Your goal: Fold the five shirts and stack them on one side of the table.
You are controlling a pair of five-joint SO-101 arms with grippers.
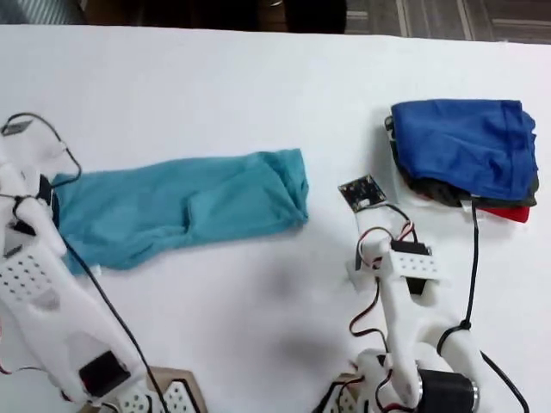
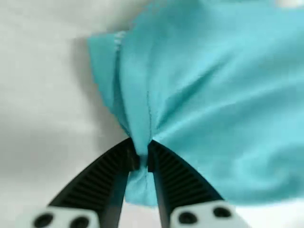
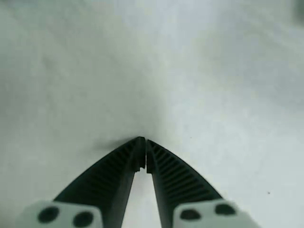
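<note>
Teal shirt is lying partly folded left of centre on the tabletop, the left hand pinching its left end. The right hand is sitting closed and empty. At least three folded shirts are lying stacked at the right.

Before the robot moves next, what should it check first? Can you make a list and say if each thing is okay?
1. Left gripper shut on the teal shirt: ok.
2. Right gripper free to help: ok, shut on nothing above the white table.
3. Teal shirt folded small enough to stack: not ok, it lies long and rumpled.
4. Stack at the table's side, blue shirt on top: ok.
5. Four shirts already in the stack: cannot tell; I see blue, dark and red layers.
</note>
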